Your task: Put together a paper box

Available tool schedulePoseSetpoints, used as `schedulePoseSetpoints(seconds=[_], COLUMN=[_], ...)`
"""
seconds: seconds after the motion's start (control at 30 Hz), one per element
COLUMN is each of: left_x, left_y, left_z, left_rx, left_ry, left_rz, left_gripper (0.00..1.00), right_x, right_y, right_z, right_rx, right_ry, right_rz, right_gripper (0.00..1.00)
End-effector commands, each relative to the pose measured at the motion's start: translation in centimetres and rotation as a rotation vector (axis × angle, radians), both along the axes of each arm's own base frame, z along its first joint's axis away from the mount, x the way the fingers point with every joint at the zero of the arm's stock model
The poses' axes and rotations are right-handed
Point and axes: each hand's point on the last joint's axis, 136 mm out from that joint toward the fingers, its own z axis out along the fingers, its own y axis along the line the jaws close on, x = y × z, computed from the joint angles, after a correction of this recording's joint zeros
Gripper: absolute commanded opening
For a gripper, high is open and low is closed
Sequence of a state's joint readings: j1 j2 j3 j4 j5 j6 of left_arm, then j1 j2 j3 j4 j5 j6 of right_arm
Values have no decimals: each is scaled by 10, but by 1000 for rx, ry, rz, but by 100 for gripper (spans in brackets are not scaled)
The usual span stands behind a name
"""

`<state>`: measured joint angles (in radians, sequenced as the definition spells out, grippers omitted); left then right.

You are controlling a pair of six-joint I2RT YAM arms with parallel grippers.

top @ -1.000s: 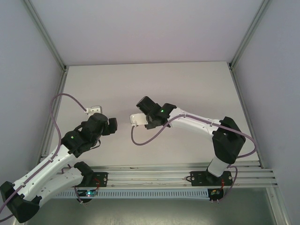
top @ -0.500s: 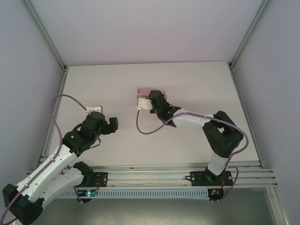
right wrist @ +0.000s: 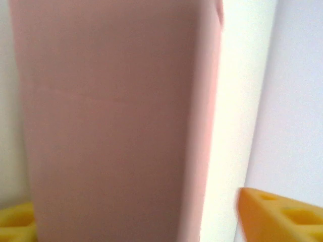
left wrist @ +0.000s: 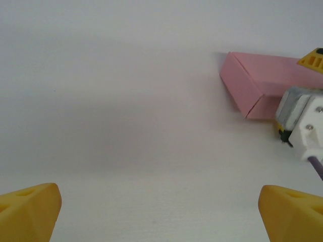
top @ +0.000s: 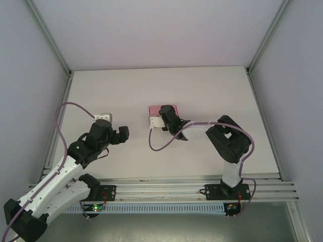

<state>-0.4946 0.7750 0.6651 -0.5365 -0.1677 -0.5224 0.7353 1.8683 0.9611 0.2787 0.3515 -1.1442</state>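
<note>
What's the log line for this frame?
box: folded up, lying on table | left gripper: open, empty, apart from box | right gripper: open, fingers either side of box

A matt white table (top: 212,96) forms the floor of a small booth. A plain pale back wall (top: 151,30) rises at its far edge, with a left wall (top: 25,91) and a right wall (top: 300,101) along its sides. Slim metal posts (top: 48,38) rise from the far corners. Grooved metal rails (top: 166,184) line the near edge. The light is soft and even.
</note>
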Motion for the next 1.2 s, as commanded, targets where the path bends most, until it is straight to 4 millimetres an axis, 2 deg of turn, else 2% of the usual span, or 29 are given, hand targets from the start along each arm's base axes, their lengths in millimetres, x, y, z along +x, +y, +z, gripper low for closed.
schedulePoseSetpoints(seconds=[0.0, 0.1, 0.27, 0.4, 0.67, 0.83, 0.97, 1.07, 1.17], left_x=[4, 4, 3, 5, 6, 4, 4, 6, 10], left_y=[1, 0, 0, -1, -3, -2, -1, 0, 1], left_z=[3, 3, 3, 3, 5, 8, 9, 9, 8], left_rx=[-2, -8, -12, -11, -14, -19, -19, -8, 1], left_ry=[-24, -27, -25, -26, -28, -40, -47, -45, -47], left_rz=[-7, -13, -12, -16, -23, -24, -25, -19, -7], left_gripper=[100, 100, 100, 100, 100, 100, 100, 100, 100], right_x=[-14, -24, -40, -57, -86, -84, -70, -63, -58], right_y=[-3, -3, 0, 6, 8, -1, -33, -73, -119], right_z=[4, 2, 5, 16, 55, 100, 148, 181, 198], right_rx=[-19, -16, 17, 58, 162, 419, 714, 965, 1167], right_ry=[92, 155, 228, 303, 384, 320, 219, 197, 157], right_rz=[10, 9, 21, 49, 86, -28, -261, -448, -610], right_gripper=[89, 98, 98, 98, 98, 98, 98, 98, 98])
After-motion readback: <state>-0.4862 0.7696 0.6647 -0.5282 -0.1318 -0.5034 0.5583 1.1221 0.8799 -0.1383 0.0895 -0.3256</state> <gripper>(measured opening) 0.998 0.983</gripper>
